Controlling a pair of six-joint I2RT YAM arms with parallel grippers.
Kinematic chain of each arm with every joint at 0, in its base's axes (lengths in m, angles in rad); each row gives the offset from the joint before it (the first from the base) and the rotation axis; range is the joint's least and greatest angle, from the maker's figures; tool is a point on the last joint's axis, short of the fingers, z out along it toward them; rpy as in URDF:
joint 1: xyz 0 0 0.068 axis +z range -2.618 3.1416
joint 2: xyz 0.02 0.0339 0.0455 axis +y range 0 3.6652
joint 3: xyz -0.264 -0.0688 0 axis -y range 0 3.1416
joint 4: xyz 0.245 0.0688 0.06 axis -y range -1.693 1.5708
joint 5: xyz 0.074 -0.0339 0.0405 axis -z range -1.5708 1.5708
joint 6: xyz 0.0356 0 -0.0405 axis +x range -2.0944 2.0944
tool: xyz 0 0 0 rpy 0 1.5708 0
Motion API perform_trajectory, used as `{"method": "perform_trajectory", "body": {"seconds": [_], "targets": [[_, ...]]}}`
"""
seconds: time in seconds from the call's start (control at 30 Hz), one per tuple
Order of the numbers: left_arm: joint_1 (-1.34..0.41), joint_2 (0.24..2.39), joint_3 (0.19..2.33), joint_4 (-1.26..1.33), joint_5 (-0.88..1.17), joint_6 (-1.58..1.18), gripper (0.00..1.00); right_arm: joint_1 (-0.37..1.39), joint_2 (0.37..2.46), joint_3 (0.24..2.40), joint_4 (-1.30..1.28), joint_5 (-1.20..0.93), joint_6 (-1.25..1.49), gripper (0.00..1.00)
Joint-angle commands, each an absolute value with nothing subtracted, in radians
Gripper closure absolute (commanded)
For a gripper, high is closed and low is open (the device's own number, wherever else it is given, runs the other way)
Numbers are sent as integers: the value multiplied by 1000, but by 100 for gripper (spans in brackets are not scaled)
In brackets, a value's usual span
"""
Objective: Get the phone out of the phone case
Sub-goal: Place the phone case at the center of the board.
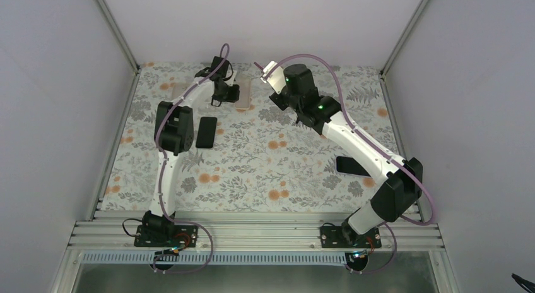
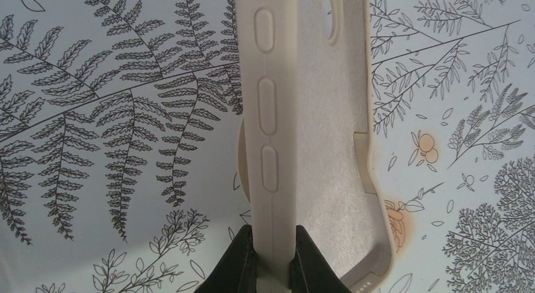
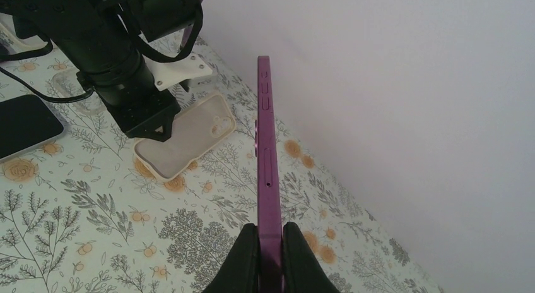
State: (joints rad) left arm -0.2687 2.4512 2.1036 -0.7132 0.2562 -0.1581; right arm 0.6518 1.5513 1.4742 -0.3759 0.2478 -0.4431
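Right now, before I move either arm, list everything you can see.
cases: three; one cream, far middle of the table, empty, one side wall pinched by the left gripper; another beige one and a clear one to its left
purple phone: one, purple, out of the case, held edge-on above the table by the right gripper
black phones: two, black, flat on the table; one left of centre, the other at the right, partly hidden
table: one, pale floral print with orange spots, under everything
left gripper: one, black, shut on the cream case
right gripper: one, black, shut on the purple phone
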Motion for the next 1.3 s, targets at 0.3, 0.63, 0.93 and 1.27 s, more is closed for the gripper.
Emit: {"method": "perform_trajectory", "body": {"seconds": [0.3, 0.63, 0.93, 1.27], "targets": [[-276, 2464, 2024, -761, 242, -85, 98, 644, 1517, 1485, -324, 244, -429, 96], [-278, 2401, 1945, -747, 279, -80, 98, 644, 1508, 1477, -324, 244, -429, 96], [-278, 2378, 1898, -746, 328, -79, 98, 644, 1514, 1481, -329, 235, -428, 96], [-281, 2426, 1940, -758, 186, -86, 91, 645, 1523, 1490, -333, 236, -428, 96]]}}
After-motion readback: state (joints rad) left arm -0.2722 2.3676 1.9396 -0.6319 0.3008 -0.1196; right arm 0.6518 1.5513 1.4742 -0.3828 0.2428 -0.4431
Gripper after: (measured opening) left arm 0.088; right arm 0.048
